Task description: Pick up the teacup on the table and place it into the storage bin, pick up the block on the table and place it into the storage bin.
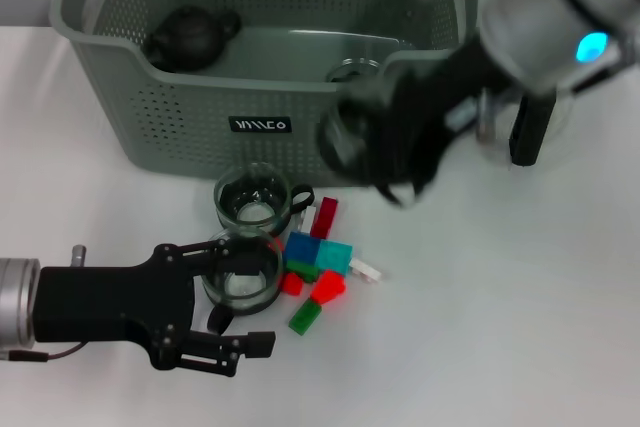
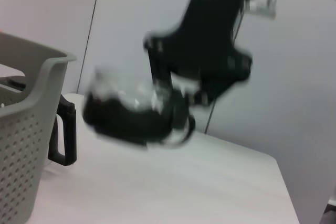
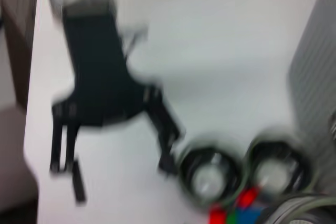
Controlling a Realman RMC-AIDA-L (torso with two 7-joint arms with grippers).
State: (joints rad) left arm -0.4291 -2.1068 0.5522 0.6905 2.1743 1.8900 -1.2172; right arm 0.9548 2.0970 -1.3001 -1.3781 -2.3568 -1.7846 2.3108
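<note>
The right end effector [image 1: 385, 142] is blurred, but it is closed on a glass item. The left end effector [image 1: 235, 292] stands wide open around a teacup [image 1: 242, 272], at 6 o'clock of the storage bin [image 1: 150, 97]; its label is unreadable. Blocks [image 1: 318, 265] lie at 3 o'clock of this teacup on the worktop [image 1: 500, 327].

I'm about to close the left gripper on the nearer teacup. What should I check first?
1. Left gripper open: ok.
2. Nearer teacup upright: ok.
3. Teacup sits squarely between the gripper's fingers: cannot tell.
4. Blocks apart from that teacup: not ok, they crowd its side.
5. Right gripper out of the way: ok, it is up by the storage bin.
6. Room in the storage bin: ok, the black teapot fills only one corner.
</note>
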